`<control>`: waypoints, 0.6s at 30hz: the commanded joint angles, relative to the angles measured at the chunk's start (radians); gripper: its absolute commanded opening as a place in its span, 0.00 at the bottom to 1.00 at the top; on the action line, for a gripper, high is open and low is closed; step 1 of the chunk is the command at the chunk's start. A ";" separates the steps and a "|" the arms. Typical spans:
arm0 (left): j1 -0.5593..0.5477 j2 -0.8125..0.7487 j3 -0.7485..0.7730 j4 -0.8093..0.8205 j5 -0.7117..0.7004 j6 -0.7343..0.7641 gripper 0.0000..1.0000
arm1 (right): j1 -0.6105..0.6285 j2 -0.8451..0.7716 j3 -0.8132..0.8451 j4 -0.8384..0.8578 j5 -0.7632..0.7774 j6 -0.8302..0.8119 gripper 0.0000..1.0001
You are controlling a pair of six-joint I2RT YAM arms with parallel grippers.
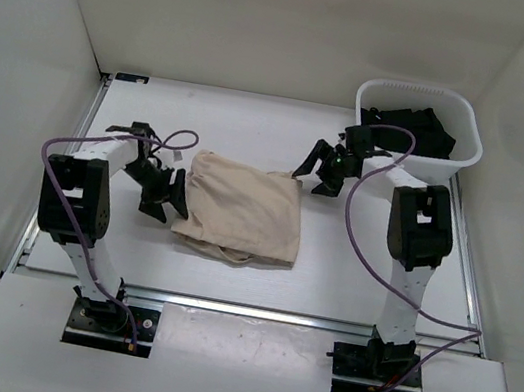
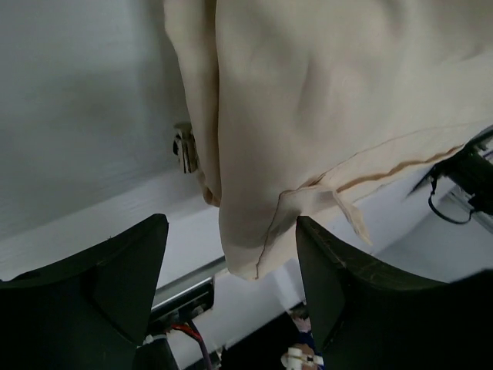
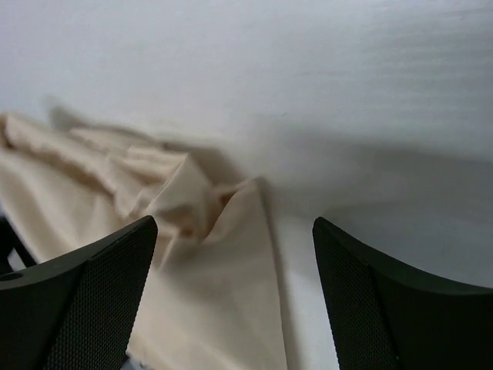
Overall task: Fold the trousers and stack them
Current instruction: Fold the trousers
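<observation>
— Starting at the near edge, where do the arms stand?

— On the bench point(image 1: 253, 134), bolted side by side: the left base point(image 1: 109, 316) at 7 o'clock, the right base point(image 1: 380, 364) at 5.

— And the trousers?

— The trousers point(image 1: 244, 211) lie about mid-bench. They are folded into a rough beige rectangle and lie flat, with a lower layer showing along the near edge.

— Left pincer?

— The left pincer point(image 1: 166, 191) sits at 9 o'clock of the cloth, right at its edge. Its wrist view shows the fingers point(image 2: 108, 285) spread wide. A seamed edge of the trousers point(image 2: 323, 116) lies between them, and nothing is pinched.

— The right one?

— The right pincer point(image 1: 322, 171) is farther back, at about 1 o'clock of the trousers, just beside their far right corner. It is spread too. A crumpled bit of cloth shows between its fingers point(image 3: 85, 308), but I can't tell whether they touch it.

— Anything beyond?

— A white basket point(image 1: 451, 160) at 2 o'clock, in the far right corner, holding dark clothes point(image 1: 411, 126).
</observation>
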 commanded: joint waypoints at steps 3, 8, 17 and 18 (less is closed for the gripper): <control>-0.005 -0.029 -0.068 0.006 0.109 0.008 0.75 | 0.043 0.094 0.061 0.162 0.120 0.213 0.86; -0.016 0.001 -0.108 0.026 0.110 0.008 0.38 | 0.054 0.150 0.061 0.286 0.091 0.337 0.64; -0.016 -0.011 -0.175 0.026 0.056 0.008 0.14 | 0.045 0.111 -0.077 0.395 0.165 0.537 0.00; -0.016 -0.011 -0.175 0.035 0.042 0.008 0.14 | 0.033 0.095 -0.105 0.432 0.189 0.561 0.00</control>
